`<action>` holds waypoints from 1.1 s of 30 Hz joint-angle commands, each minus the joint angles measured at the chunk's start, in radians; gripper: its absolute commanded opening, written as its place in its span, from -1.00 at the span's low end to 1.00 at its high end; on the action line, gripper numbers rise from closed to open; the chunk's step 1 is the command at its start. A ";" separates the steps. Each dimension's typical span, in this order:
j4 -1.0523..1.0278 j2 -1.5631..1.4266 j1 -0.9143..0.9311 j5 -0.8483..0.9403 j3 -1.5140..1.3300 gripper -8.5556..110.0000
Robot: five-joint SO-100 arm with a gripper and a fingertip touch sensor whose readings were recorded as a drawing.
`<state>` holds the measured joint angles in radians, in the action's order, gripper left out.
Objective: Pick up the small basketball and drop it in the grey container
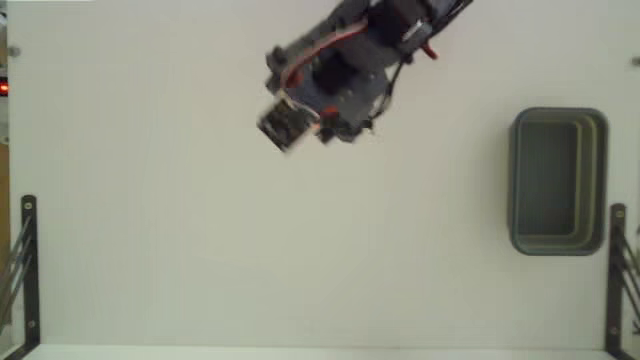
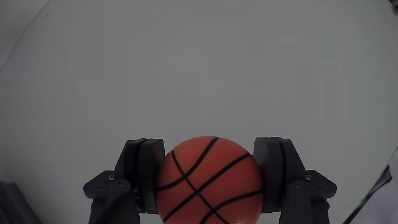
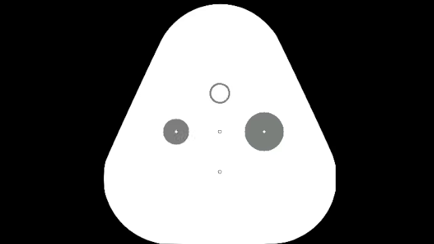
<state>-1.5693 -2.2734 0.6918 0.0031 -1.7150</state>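
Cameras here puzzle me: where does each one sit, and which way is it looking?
Fixed view: sits above, looking straight down on the white table; shows the arm from above at the top edge and the grey container at right.
Wrist view: rides on the arm, looking along the tool toward the table; shows both dark fingers clamped on the small basketball.
Shared: the arm and the table; the ball is hidden under the arm in the fixed view.

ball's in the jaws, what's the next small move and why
Probably carry it toward the grey container at the fixed view's right edge. The gripper is already clamped on the small basketball, and the arm sits far left of the bin.
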 commanded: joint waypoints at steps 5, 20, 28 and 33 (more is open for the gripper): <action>0.020 0.046 -0.123 -0.003 0.088 0.53; 0.054 0.216 -0.467 -0.003 0.222 0.53; 0.075 0.318 -0.675 -0.003 0.303 0.53; 0.088 0.377 -0.795 -0.003 0.350 0.53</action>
<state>-1.5002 -1.8929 -0.0353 0.0046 -1.4220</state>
